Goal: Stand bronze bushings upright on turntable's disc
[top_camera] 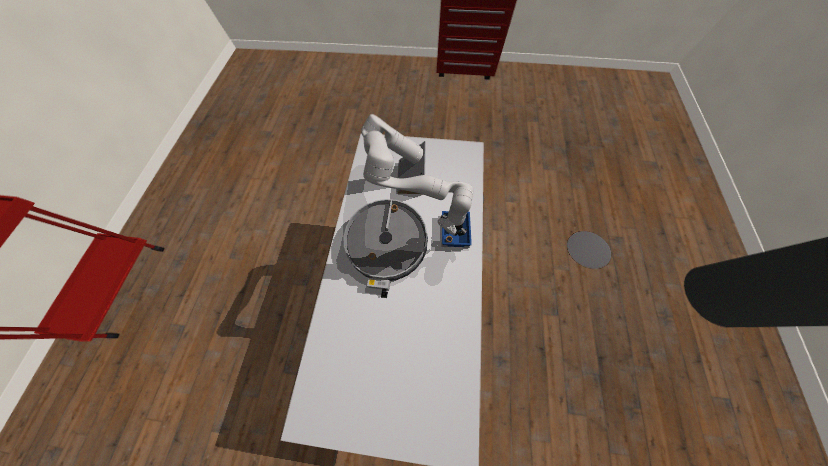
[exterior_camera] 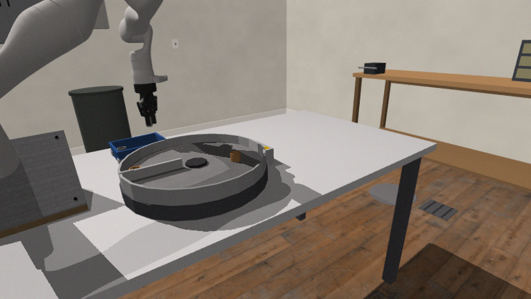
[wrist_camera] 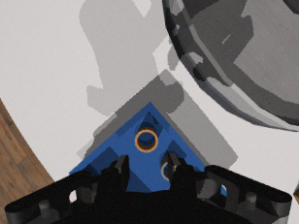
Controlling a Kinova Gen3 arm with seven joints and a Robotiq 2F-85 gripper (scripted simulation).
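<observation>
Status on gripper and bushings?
Gripper open, empty, above crate. One bronze bushing inside; two on turntable. Steel bushing beside fingers in wrist view, possible snag.

Two bronze bushings (top_camera: 371,257) (exterior_camera: 235,156) stand on the disc (top_camera: 409,231) (exterior_camera: 208,175) (wrist_camera: 274,48) — a third (top_camera: 446,239) (wrist_camera: 136,141) (upright) in the crate (top_camera: 469,238) (exterior_camera: 137,140) (wrist_camera: 136,166), near a steel one (wrist_camera: 163,170).

White table (top_camera: 394,358) (exterior_camera: 334,148) (wrist_camera: 44,86); turntable (top_camera: 425,246) (exterior_camera: 193,196) (wrist_camera: 194,67), blue crate (top_camera: 457,244) (exterior_camera: 115,150) (wrist_camera: 116,137) near each other on top.

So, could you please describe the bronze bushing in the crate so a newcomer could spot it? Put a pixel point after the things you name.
On the white table (top_camera: 405,358) (exterior_camera: 334,148), find the blue crate (top_camera: 456,245) (exterior_camera: 127,152) (wrist_camera: 109,145) beside the turntable (top_camera: 425,246) (exterior_camera: 193,196). The bushing (top_camera: 449,238) (wrist_camera: 146,150) is the orange-brown ring near one corner; its steel neighbour (wrist_camera: 164,171) is grey.
</observation>
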